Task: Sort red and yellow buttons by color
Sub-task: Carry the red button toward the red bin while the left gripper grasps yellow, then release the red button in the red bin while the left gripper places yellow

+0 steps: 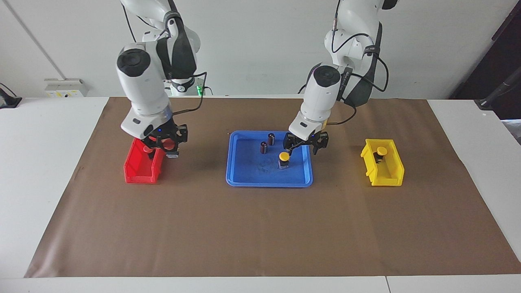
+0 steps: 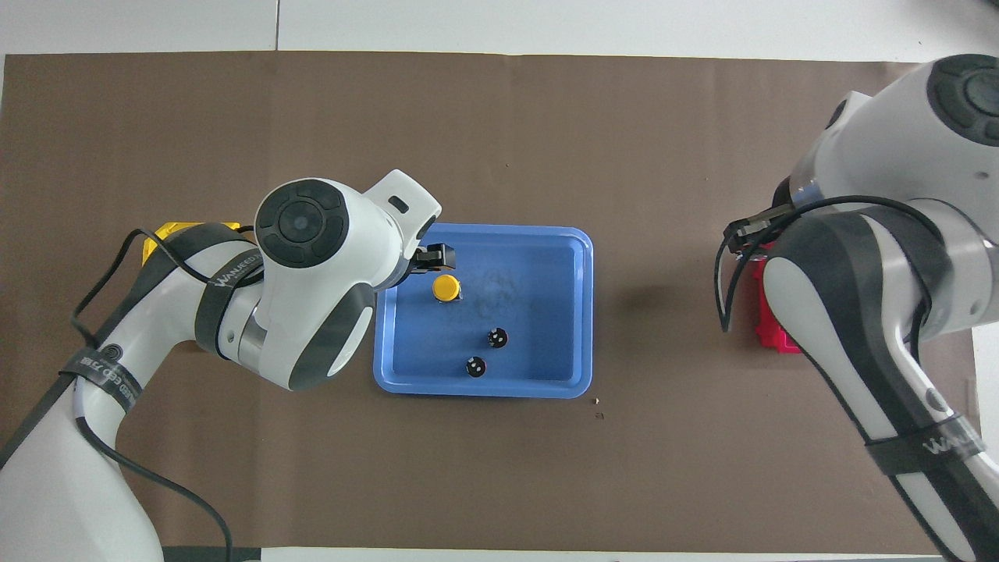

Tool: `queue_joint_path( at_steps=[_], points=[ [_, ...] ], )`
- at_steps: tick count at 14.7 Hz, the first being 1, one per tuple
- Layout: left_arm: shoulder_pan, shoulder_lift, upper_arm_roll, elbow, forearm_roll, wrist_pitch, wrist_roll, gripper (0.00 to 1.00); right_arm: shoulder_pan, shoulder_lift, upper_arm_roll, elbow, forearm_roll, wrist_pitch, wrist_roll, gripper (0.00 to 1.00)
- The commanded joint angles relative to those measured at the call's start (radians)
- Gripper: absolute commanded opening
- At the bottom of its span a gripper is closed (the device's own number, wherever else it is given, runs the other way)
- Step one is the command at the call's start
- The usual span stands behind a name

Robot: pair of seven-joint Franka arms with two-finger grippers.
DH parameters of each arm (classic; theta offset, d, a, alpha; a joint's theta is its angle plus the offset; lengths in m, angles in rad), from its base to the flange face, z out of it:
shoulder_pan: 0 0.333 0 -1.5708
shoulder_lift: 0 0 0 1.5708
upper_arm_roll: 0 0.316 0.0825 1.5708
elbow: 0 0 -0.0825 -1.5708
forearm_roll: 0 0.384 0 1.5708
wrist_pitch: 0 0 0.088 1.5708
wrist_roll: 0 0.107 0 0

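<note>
A: Why is a red button (image 1: 162, 143) held up near the red bin (image 1: 140, 170)?

B: Red things are meant to be kept together, it seems. The button is pinched tight in the right claw (image 1: 165, 145), just by the bin's corner farthest from the robots, on the tray's side. 1 red button (image 1: 148, 149) is already lying inside that bin.

A: And the yellow ones?

B: 1 yellow button (image 1: 381, 151) is already kept in the yellow bin (image 1: 386, 176), at the left arm's end of the tabletop (image 1: 260, 232). 1 more yellow button (image 1: 284, 156) is left standing in the blue tray (image 1: 268, 181), in the middle.

A: Is it being picked up?

B: Not yet. The left claw (image 1: 306, 144) is spread wide and nothing is held in it. It is hung low over the tray, just beside the yellow button, toward the yellow bin.

A: How are the arms bent?

B: The right arm is reached out to its own end, with its wrist pointed down at the red bin. The left arm is stretched to the middle, with its wrist tipped down over the tray.

A: What are the 2 dark things (image 1: 267, 143) in the tray?

B: They are small dark tubes with no caps. They are probably not meant to be sorted.
</note>
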Motion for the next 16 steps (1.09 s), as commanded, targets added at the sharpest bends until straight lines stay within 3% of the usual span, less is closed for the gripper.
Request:
queue_joint_path(
  at_steps=[1, 6, 7, 8, 9, 12, 14, 16],
  points=[
    [-0.044, 0.035, 0.017, 0.005, 0.023, 0.026, -0.059, 0.94, -0.092, -0.048, 0.017, -0.124, 0.014, 0.099, -0.13, 0.11],
    [-0.06, 0.066, 0.017, 0.005, 0.023, 0.037, -0.093, 0.8, -0.154, -0.095, 0.017, -0.302, 0.014, 0.321, -0.191, 0.11],
    [-0.072, 0.067, 0.017, 0.005, 0.021, 0.037, -0.108, 0.64, -0.154, -0.106, 0.017, -0.329, 0.014, 0.358, -0.187, 0.11],
    [-0.072, 0.07, 0.017, 0.005, 0.021, 0.037, -0.119, 0.23, -0.155, -0.106, 0.017, -0.346, 0.016, 0.37, -0.187, 0.11],
    [-0.072, 0.078, 0.017, 0.005, 0.021, 0.042, -0.122, 0.03, -0.169, -0.101, 0.017, -0.359, 0.016, 0.389, -0.187, 0.11],
    [-0.071, 0.081, 0.018, 0.043, 0.009, -0.001, -0.122, 0.02, -0.178, -0.094, 0.017, -0.394, 0.017, 0.444, -0.186, 0.11],
    [-0.052, 0.081, 0.026, 0.125, 0.007, -0.116, -0.118, 0.02, -0.181, -0.077, 0.017, -0.4, 0.028, 0.469, -0.181, 0.11],
    [0.029, 0.063, 0.031, 0.161, 0.018, -0.194, -0.087, 0.01, -0.175, -0.083, 0.017, -0.434, 0.043, 0.502, -0.178, 0.11]
  ],
)
